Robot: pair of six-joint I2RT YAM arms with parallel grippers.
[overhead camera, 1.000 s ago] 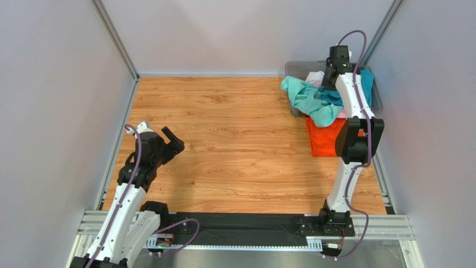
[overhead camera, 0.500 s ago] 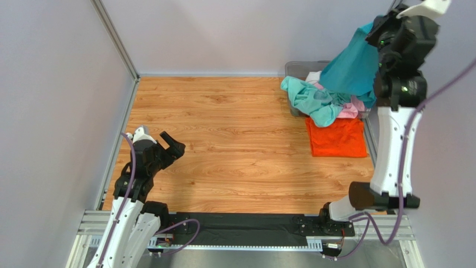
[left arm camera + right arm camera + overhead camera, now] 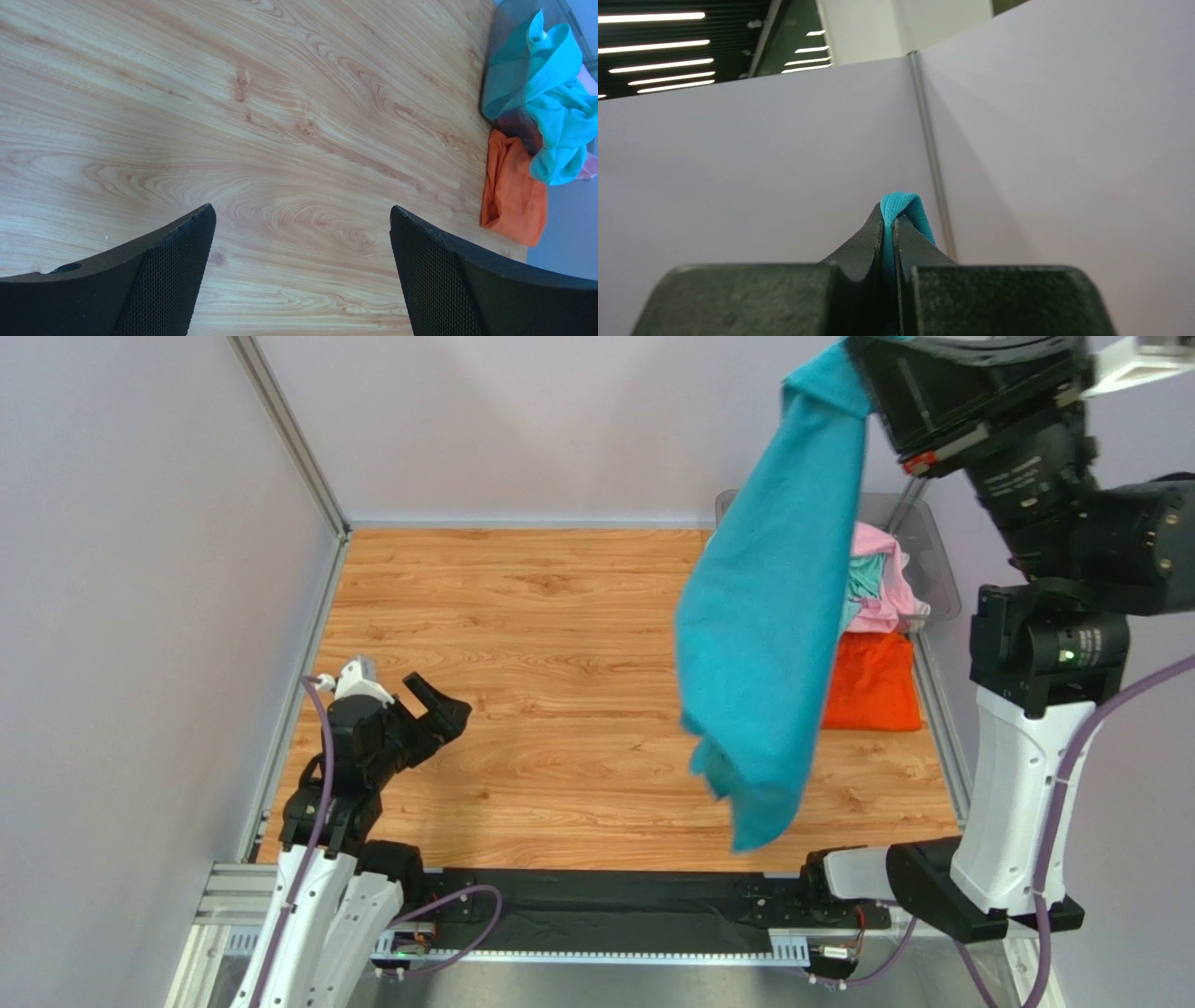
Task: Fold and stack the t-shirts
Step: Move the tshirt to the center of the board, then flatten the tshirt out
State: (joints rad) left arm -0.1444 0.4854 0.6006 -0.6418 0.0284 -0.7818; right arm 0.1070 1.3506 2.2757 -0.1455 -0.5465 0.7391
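Teal-blue t-shirt [image 3: 765, 616] dangles full length beneath the right gripper [image 3: 892, 222], a fold clamped tight in its closed jaws. Below that pincer the orange t-shirt [image 3: 873, 679] lies flat on the table [image 3: 561, 644]; well apart, the left gripper [image 3: 302, 231] gapes wide, holding nothing.

We look down on a tabletop [image 3: 561, 658] of warm orange-brown wood with flowing grain, evenly lit, with a soft sheen near its middle. Plain pale grey-lilac panels close it in: a left wall [image 3: 140, 616], a far wall [image 3: 561, 420] and a right wall [image 3: 1143, 896]. A slim metal post [image 3: 288, 434] runs up the far-left corner. Along the near edge lies an aluminium rail [image 3: 225, 889] carrying a black strip [image 3: 617, 907]. From the right wrist view we see two panels meeting at another post [image 3: 931, 154], and above them a dark ceiling [image 3: 738, 49] with rows of bright strip lights [image 3: 650, 17].
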